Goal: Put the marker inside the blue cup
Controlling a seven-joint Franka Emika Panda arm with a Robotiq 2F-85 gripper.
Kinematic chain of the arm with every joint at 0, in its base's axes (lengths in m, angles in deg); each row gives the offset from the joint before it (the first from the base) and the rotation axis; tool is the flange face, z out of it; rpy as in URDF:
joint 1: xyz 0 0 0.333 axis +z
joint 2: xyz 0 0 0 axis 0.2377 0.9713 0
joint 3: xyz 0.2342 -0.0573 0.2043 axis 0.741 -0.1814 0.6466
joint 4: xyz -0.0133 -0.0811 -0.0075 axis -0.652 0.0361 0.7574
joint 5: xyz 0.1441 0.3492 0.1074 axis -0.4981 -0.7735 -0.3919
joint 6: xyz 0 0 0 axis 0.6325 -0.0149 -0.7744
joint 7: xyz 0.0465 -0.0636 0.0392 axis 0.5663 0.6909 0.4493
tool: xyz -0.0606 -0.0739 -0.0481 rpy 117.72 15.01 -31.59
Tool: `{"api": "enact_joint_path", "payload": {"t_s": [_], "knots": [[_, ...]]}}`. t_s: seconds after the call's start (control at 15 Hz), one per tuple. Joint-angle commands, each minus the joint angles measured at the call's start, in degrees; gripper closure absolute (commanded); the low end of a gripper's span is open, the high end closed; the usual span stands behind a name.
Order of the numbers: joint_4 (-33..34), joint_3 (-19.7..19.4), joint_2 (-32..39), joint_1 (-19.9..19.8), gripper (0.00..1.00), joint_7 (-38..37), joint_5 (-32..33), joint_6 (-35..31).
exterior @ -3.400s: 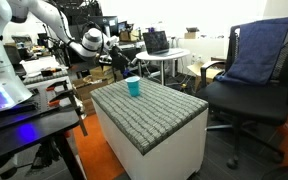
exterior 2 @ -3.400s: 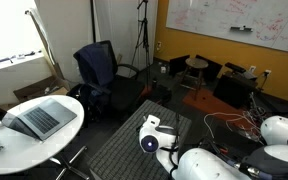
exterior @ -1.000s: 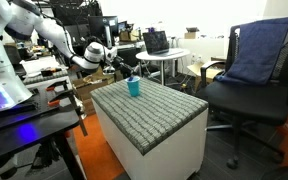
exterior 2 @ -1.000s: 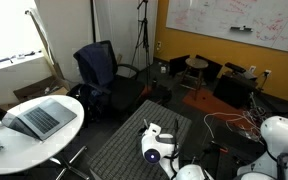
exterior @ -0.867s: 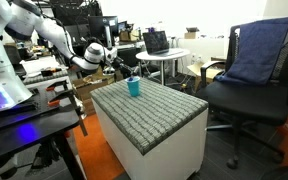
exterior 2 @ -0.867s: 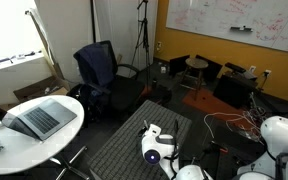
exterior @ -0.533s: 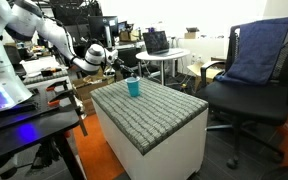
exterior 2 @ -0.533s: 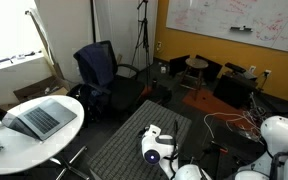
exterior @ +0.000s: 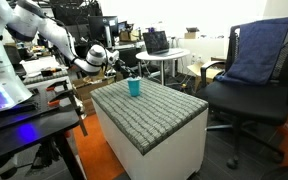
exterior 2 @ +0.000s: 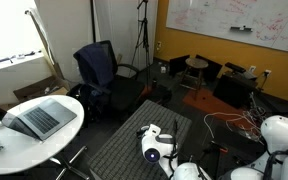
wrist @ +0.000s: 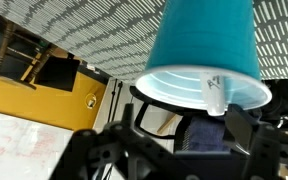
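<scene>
1 blue cup (exterior: 134,88) stands upright on the grey padded block (exterior: 160,112), near the edge on the robot's side. The gripper (exterior: 120,68) hangs just beside and a little above the rim. In the wrist view the picture is upside down: the cup fills the middle, and a pale piece with a dark mark, which I take to be the marker (wrist: 214,92), leans against the inside of the rim. The dark fingers (wrist: 96,155) stand wide apart on both sides and grip nothing; I see no contact with the cup or the marker.

As I judge it, the marker is already inside, so the task looks nearly finished. The marker should be light, stiff and smooth, so a hold at the middle of its barrel is the safest. The cup seems to be thin plastic, light and easy to tip over. With a marker leaning on 1 side, a small push at the rim could knock it down, so the arm should go straight up.
</scene>
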Motion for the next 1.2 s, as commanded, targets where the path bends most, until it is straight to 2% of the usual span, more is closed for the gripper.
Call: {"api": "enact_joint_path", "payload": {"t_s": [0.0, 0.53, 1.13], "knots": [[-0.5, -0.1, -0.3, 0.1, 0.0, 0.0, -0.7, -1.1], [-3.6, 0.3, -4.4, 1.4, 0.0, 1.5, -0.1, 0.1], [-10.1, -1.1, -9.3, 5.5, 0.0, 2.2, -0.2, -1.2]]}}
